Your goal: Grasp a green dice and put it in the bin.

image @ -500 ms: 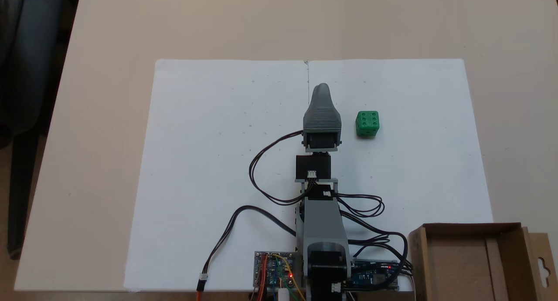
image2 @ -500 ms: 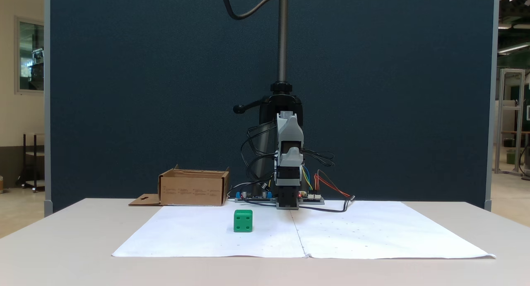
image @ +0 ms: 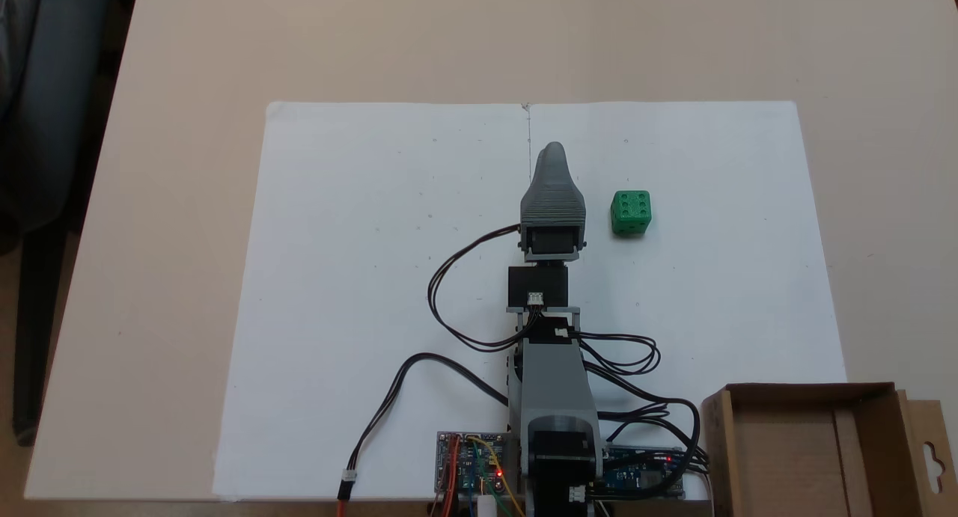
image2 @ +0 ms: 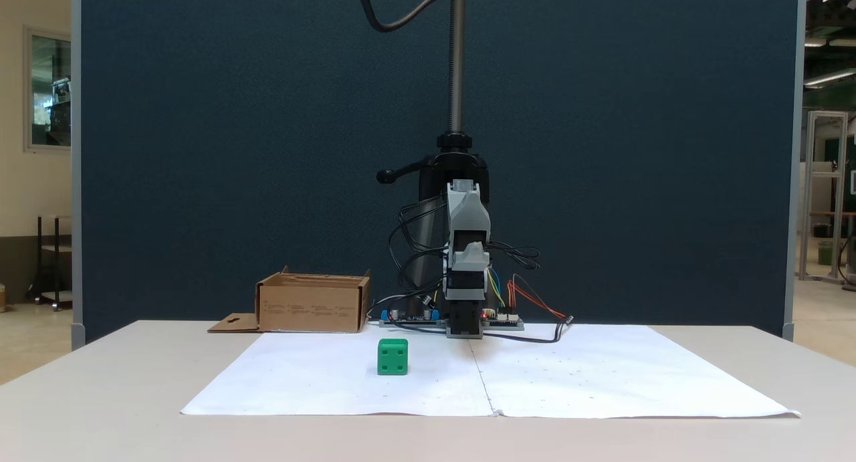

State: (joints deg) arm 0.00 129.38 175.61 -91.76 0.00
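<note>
From above we see our gripper (image: 552, 152) as a single grey tip over the white paper (image: 359, 277), and from the front (image2: 468, 251) its jaws lie one behind the other, so we cannot tell whether it is parted or closed. The green dice (image: 631, 212) sits on the paper just right of the gripper in that top view, apart from it. The cardboard bin (image: 891, 427) stands beside the arm's base, well away from the dice (image2: 392, 356)

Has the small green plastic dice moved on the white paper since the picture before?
No. The small green plastic dice lies at the same spot right of the paper's centre crease in the top-down fixed view, apart from the claw.
</note>
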